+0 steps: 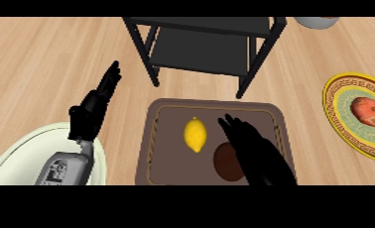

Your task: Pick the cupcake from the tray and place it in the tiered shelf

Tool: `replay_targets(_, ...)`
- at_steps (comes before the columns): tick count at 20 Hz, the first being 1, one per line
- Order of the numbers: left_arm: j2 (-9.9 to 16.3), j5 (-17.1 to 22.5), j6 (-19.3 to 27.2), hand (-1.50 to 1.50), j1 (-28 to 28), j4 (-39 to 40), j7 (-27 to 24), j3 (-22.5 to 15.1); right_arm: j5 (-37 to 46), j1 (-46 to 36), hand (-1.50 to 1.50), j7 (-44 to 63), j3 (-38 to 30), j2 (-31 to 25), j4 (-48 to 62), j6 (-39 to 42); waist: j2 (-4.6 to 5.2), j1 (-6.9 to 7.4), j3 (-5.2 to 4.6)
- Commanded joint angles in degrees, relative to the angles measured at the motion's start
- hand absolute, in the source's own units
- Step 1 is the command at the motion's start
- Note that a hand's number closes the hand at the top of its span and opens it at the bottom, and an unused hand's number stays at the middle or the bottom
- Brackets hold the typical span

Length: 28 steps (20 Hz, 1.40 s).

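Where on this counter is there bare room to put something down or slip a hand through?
Bare wood lies between the black tiered shelf and the raised left hand, and between the brown tray and the yellow-rimmed plate. The shelf's dark tiers look bare. The tray is crowded: yellow lemon, brown cupcake and the right hand.

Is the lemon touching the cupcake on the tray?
Apart. The head view shows a strip of bare tray between the lemon and the cupcake, whose right side the right hand hides.
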Motion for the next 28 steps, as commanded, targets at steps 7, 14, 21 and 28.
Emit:
replay_targets(7, -1.8, -1.5, -1.2, 0.0, -1.5, -0.5, 2.8, 0.8, 3.6, -1.5, -1.5, -3.7, -1.1, 3.3, 9.2, -2.4, 0.01, 0.05, 0.01)
replay_targets(14, -2.9, -3.3, -1.7, 0.0, 2.7, -1.1, -1.1, 0.5, 2.8, -1.8, -1.5, -8.5, -5.1, 2.5, 10.9, -1.1, 0.01, 0.05, 0.0)
replay_targets(21, -2.3, -2.6, -2.8, 0.0, -3.6, 7.4, -3.9, 4.9, 7.3, 2.8, -1.5, -8.3, 0.8, 4.0, 11.3, -4.0, 0.05, -0.2, -0.01)
replay_targets(28, -2.9, -3.8, -3.6, 0.0, 3.5, -1.2, -1.1, 1.8, 9.5, 2.4, 1.5, -17.9, -1.2, -3.3, 14.3, -4.7, -0.01, 0.0, 0.01)
